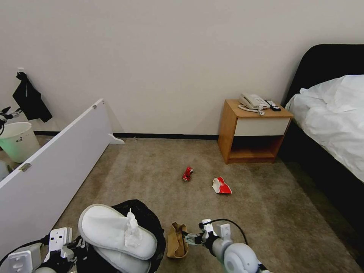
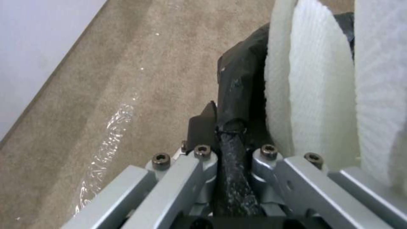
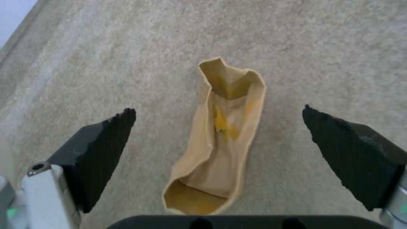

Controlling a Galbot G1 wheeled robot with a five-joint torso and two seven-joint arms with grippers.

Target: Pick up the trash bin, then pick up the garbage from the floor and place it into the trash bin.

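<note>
Hovering right claw wide over the paper bag; flat paper may slip. Left claw pinches trash bin rim; stacked slippers could topple.

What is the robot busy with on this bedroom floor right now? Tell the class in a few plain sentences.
The left gripper is shut on the rim of the trash bin, where two white slippers and a tissue lie on top. The right gripper hangs open over the brown paper bag, which lies on the floor beside the bin. A crushed red can and a red-and-white wrapper lie farther off on the carpet.
</note>
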